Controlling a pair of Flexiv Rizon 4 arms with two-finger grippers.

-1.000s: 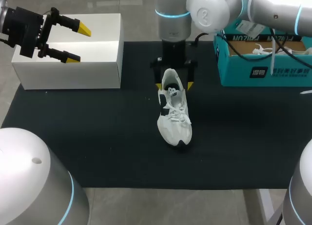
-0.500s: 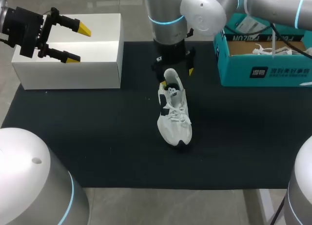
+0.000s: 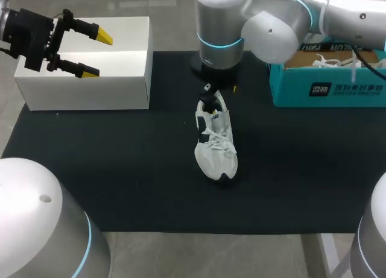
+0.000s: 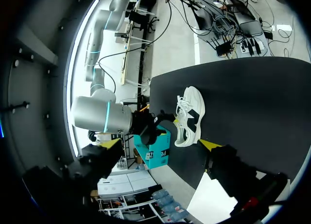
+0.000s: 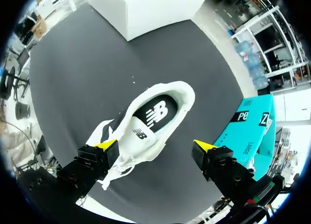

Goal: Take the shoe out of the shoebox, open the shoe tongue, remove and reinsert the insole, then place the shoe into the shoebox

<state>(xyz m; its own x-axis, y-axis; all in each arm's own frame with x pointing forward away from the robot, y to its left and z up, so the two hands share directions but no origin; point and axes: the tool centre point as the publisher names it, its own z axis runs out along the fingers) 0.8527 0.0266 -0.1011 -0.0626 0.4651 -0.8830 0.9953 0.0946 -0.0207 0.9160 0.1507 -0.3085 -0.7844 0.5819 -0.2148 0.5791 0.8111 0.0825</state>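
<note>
Shoe (image 3: 215,142) is out of the shoebox (image 3: 325,88) and stands upright on its sole at the middle of the black mat (image 3: 120,169). In the head view its heel points to 12 o'clock and its toe to 6.

Right hand (image 5: 155,145) hangs over the heel end, fingers spread wide. It straddles the collar and grips nothing, and I cannot tell whether it touches. In the right wrist view the dark insole (image 5: 154,112) lies flat inside the shoe, and the tongue (image 5: 138,134) sits over the laced throat.

Left hand (image 3: 96,55) is parked at 10 o'clock from the shoe, over the white box (image 3: 84,79). Its fingers are wide apart and hold nothing.

Judged step: take-out is done, and the tongue and insole work is about to begin. The insole looks not yet lifted.

Next move likely calls for:
- lowering the right hand into the collar opening;
- closing the fingers narrowly on the tongue edge or the insole heel edge;
- the left hand possibly coming in to steady the toe, since a light shoe could slide or tip under a pull.

Surface: the mat covers the tabletop. The teal shoebox sits open at 2 o'clock from the shoe, on the mat's far right edge. The white box sits at 10 o'clock, on the mat's far left corner. Both stand well apart from the shoe, so there is room to work around it.
</note>
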